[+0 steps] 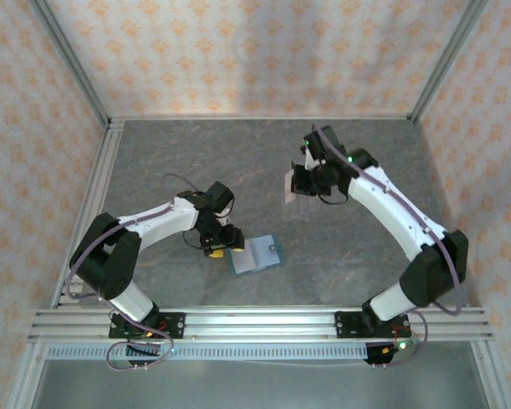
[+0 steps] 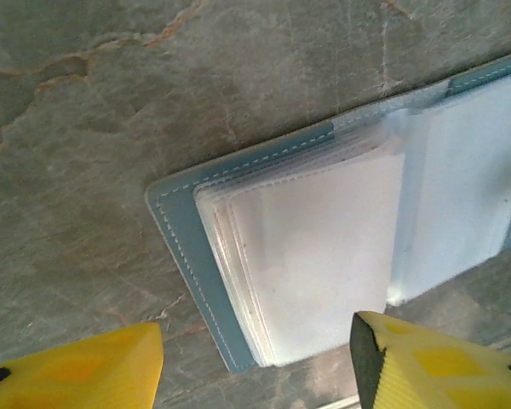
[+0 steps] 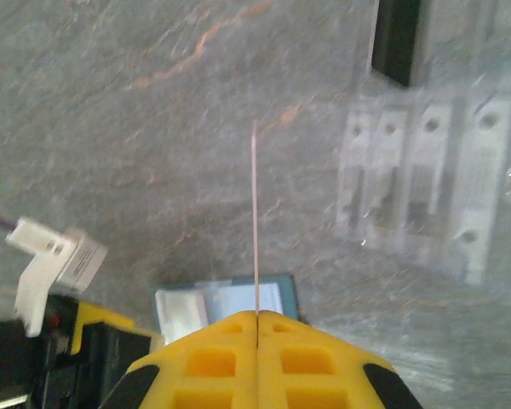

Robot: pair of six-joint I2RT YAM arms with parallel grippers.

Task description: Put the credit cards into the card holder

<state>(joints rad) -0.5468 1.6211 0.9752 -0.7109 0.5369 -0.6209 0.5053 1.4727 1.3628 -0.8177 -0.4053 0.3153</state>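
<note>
We found the holder [image 1: 257, 255] lying open on the table [image 1: 196, 162], its clear pockets facing up. Our left gripper [image 2: 255, 375] hung at the holder's left edge, jaws apart and clamping nothing. Our right gripper [image 3: 256, 317] was pinched tight on one pinkish card [image 1: 288, 186], held on edge well beyond the holder, toward the back wall. A clear slotted stand [image 3: 417, 187] also lay beyond the holder.

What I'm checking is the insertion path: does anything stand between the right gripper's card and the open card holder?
Nothing visible does. Bare table lies between the card, pinched in the right gripper, and the card holder. The left gripper sits at the holder's other side, off that path; the clear stand is off to one side.
</note>
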